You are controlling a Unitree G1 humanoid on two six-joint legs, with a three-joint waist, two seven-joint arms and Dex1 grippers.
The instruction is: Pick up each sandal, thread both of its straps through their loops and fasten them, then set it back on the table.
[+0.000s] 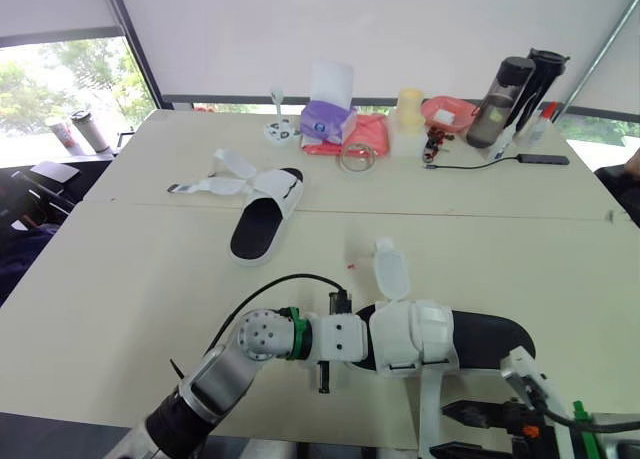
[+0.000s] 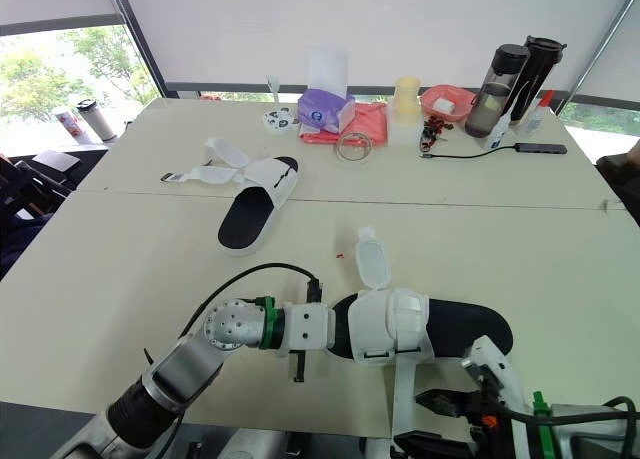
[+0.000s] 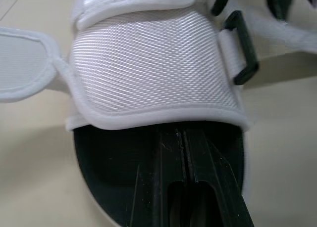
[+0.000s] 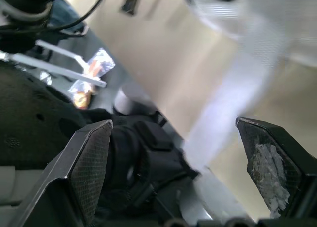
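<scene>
The near sandal [image 1: 470, 337], black-soled with white straps, lies right side up at the table's front edge. My left gripper [image 3: 183, 153] is shut, its black fingers pushed into the toe end under the wide white strap [image 3: 153, 64]. One loose strap [image 1: 430, 409] hangs down over the table edge, another flap [image 1: 391, 272] sticks up. My right gripper [image 4: 173, 128] is open just above the table near the edge, with the hanging strap [image 4: 233, 108] between its spread fingers, not touching. The second sandal [image 1: 265, 214] lies far left with its straps loose.
Along the table's [image 1: 120, 279] back edge stand a tissue box [image 1: 328, 114], a pink cloth [image 1: 365, 134], a tape roll [image 1: 357, 156], a pink basket [image 1: 449, 112], two dark bottles [image 1: 505, 99] and a cable [image 1: 480, 161].
</scene>
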